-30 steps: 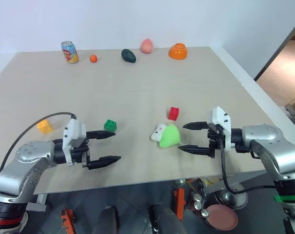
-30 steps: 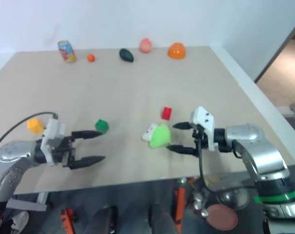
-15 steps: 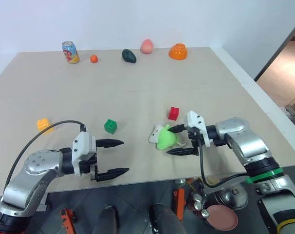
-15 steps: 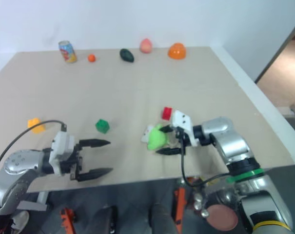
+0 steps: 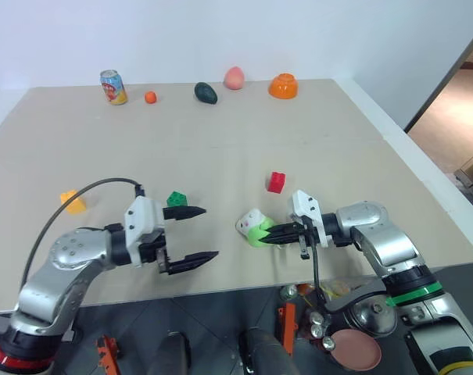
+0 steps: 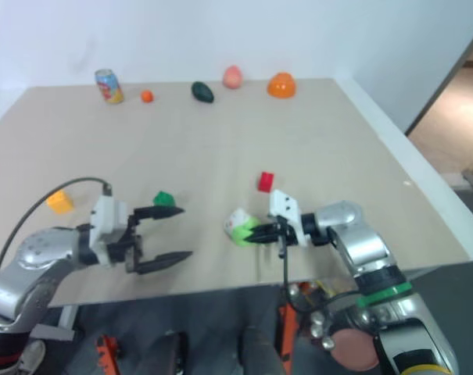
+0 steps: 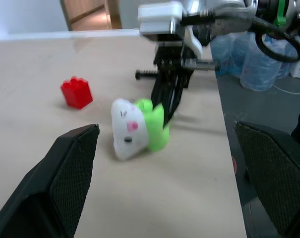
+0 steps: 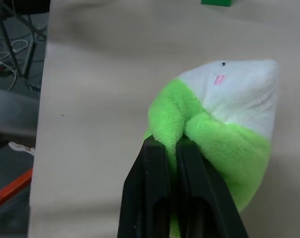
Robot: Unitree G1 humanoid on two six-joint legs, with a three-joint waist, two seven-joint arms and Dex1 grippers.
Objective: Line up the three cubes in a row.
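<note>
Your right hand: pinched on the lime-green plush toy | your left hand: fingers apart, beside green cube | red cube: behind plush | yellow-orange cube: bench left.

A pale wooden table stands against a plain white wall; right of the table, a doorway shows wooden flooring.

Robot test lab: bare plywood table, plain white wall, water jugs beyond right gripper.
</note>
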